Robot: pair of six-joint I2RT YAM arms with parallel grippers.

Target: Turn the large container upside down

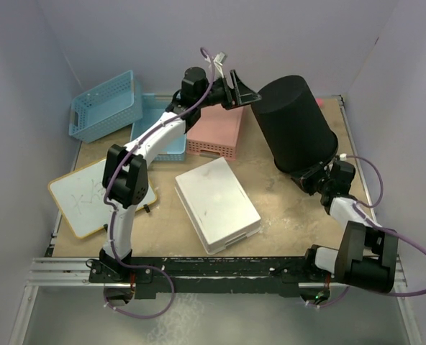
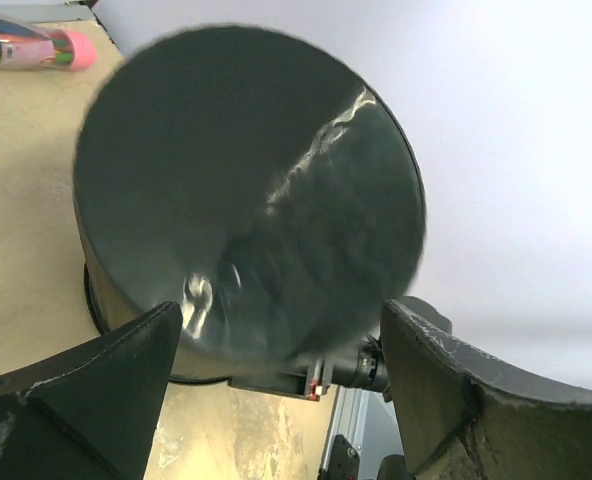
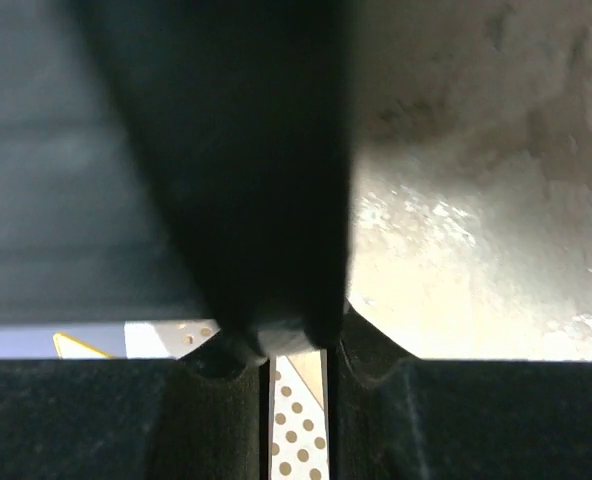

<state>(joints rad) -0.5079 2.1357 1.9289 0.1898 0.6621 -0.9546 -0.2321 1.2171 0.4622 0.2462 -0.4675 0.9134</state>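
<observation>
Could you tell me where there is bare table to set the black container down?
Bare table lies between the white box and the right arm, and a narrower strip between the box and the whiteboard. The far left is crowded with the blue basket and pink tray.

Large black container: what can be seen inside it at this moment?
Nothing inside shows. The large black container turns its closed end to the left wrist camera, and the right gripper pinches its rim. Its mouth points down toward the table, so any contents are hidden.
</observation>
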